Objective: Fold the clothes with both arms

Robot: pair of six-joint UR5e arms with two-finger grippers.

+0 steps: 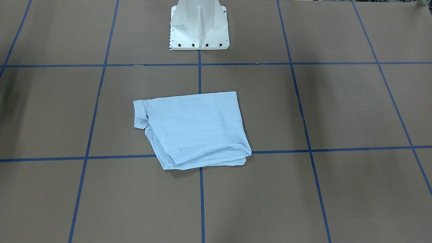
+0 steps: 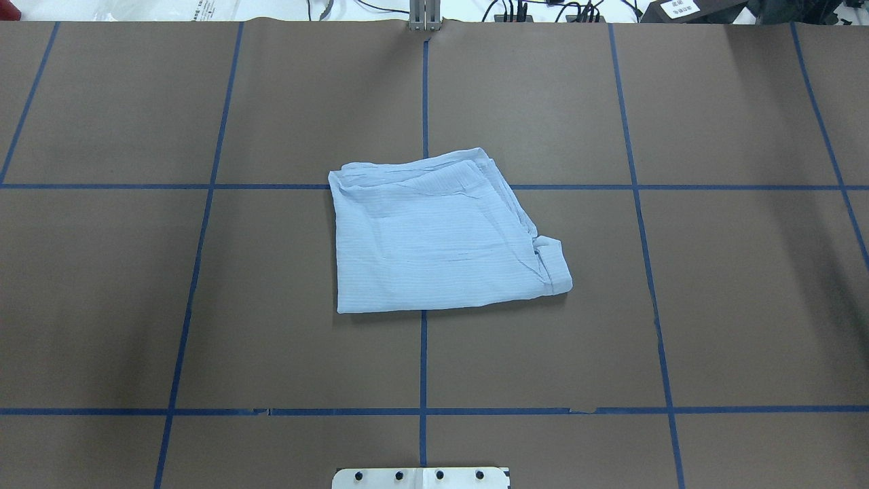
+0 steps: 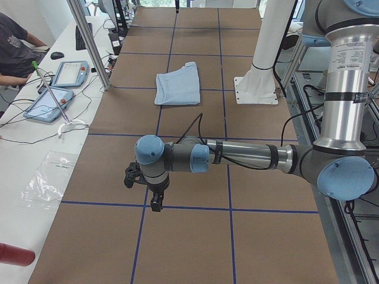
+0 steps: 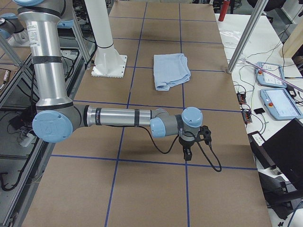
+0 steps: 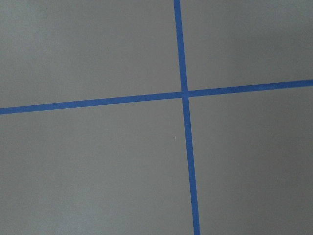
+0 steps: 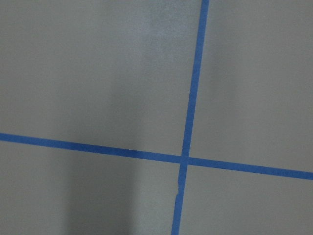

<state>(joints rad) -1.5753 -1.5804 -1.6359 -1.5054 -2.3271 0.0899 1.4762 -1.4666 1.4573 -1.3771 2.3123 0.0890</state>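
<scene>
The pale blue shirt (image 2: 438,234) lies folded into a rough square at the middle of the brown table (image 2: 713,305). It also shows in the front-facing view (image 1: 194,130), the left side view (image 3: 177,84) and the right side view (image 4: 171,70). A bunched bit of cloth (image 2: 553,261) sticks out at one corner. Both arms are stretched far out to the table's ends, away from the shirt. My left gripper (image 3: 155,204) shows only in the left side view, my right gripper (image 4: 187,155) only in the right side view; both are open. Both wrist views show only bare table with blue tape.
Blue tape lines (image 2: 423,360) grid the table. The white pedestal base (image 1: 199,25) stands at the robot's edge. A side bench holds tablets (image 3: 68,74), cables and a seated person (image 3: 15,50). The same tablets also show in the right side view.
</scene>
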